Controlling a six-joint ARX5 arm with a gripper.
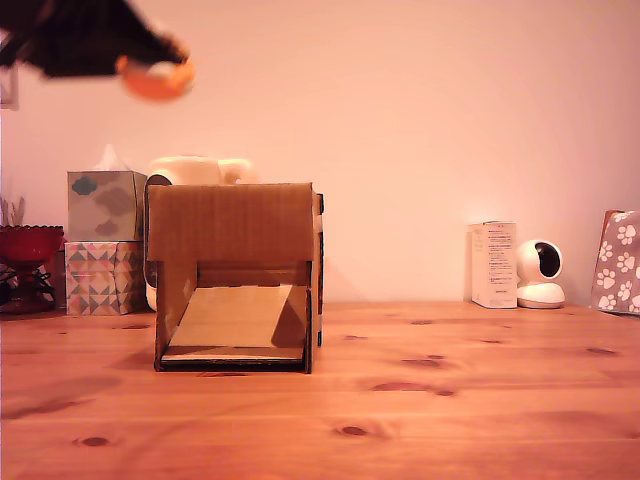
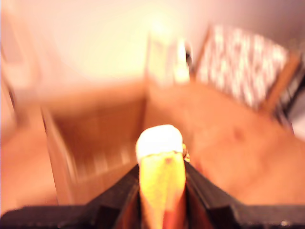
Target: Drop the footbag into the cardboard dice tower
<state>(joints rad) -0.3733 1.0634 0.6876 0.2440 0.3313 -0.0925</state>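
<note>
Gripper with footbag above-left of cardboard dice tower

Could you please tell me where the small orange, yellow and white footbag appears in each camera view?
Exterior view: the small orange, yellow and white footbag is a blurred orange shape at upper left, high above the table.
Wrist view: the footbag sits low at centre, between the black fingers.
Shared landmark: the brown cardboard dice tower.

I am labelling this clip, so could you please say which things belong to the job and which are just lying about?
Job:
- black gripper
- soft orange, yellow and white footbag
- brown cardboard dice tower

Lying about:
- two stacked patterned tissue boxes
- white round camera
- white carton
- red bowl
</note>
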